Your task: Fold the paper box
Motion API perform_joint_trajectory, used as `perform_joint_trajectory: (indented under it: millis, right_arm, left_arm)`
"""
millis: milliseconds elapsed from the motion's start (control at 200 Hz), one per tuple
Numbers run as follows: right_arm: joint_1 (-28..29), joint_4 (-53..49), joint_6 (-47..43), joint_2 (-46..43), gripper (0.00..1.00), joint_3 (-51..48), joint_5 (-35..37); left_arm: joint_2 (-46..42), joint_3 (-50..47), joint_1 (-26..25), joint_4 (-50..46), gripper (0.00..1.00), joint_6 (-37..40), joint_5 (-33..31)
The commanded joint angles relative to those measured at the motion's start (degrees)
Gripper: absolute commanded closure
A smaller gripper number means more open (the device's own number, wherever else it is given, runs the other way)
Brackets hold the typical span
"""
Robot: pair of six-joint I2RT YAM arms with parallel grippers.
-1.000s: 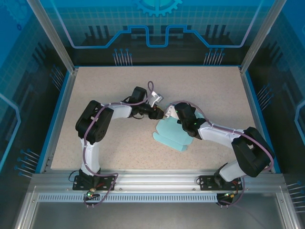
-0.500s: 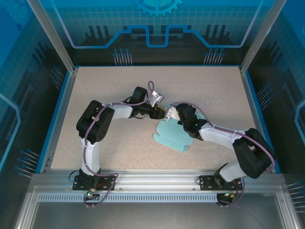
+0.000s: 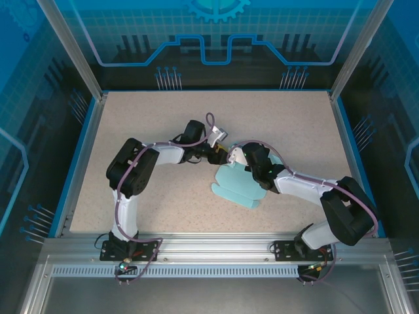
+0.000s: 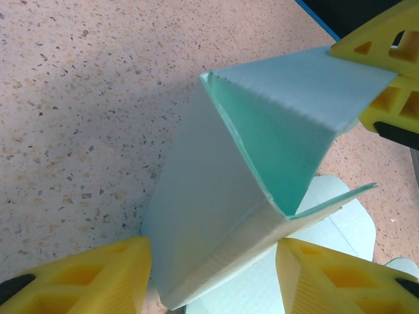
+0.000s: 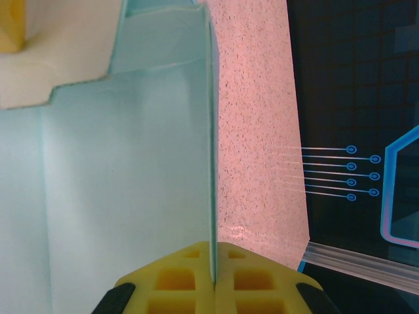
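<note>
The paper box (image 3: 239, 188) is pale cyan card lying partly flat mid-table, with its far end lifted where both grippers meet. My right gripper (image 3: 234, 157) is shut on the edge of an upright panel of the paper box (image 5: 118, 183), which runs straight into the closed right gripper (image 5: 214, 284). In the left wrist view the raised paper box (image 4: 222, 196) forms a V-shaped fold. My left gripper (image 4: 213, 275) stands open around the base of that fold, its fingers (image 4: 85, 278) apart on either side. The right gripper's fingers (image 4: 383, 59) hold the fold's far corner. The left gripper (image 3: 220, 154) sits just left of the right one.
The speckled table (image 3: 144, 124) is bounded by a blue rim (image 3: 82, 150) and glass walls with corner posts. The metal rail (image 3: 216, 245) with both arm bases runs along the near edge. Both forearms cross over the middle of the table.
Both grippers have edged slightly to the right, and the left one has closed in on the right. The card's raised end went with them.
</note>
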Motion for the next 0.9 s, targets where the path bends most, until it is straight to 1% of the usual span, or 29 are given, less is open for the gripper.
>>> perform_joint_trajectory:
  millis: [0,275,475,635,715,895]
  right_arm:
    - [0.77,-2.72,-0.47,-1.3,1.0,-0.8,-3.29]
    - [0.72,-4.58,0.36,-1.45,1.0,-0.3,-4.19]
    - [0.47,-5.32,1.0,-1.47,1.0,-0.07,-4.97]
    - [0.32,-5.84,1.53,-1.77,1.0,0.04,-6.02]
    - [0.29,-6.01,1.98,-1.96,1.0,0.09,-6.52]
    - [0.2,-6.5,2.7,-2.09,1.0,0.03,-7.52]
  left_arm:
    - [0.74,-1.0,-0.22,4.47,0.44,-2.19,-3.28]
    - [0.57,-1.68,-0.31,5.57,0.34,-2.78,-4.32]
    - [0.91,-1.3,-0.37,5.61,0.27,-2.35,-0.91]
    - [1.93,-0.84,-0.67,5.46,0.24,-2.2,0.66]
    - [2.36,-0.11,-1.01,4.6,0.23,-1.67,0.4]
    - [2.5,-0.18,-1.76,6.08,0.22,-1.74,-0.78]
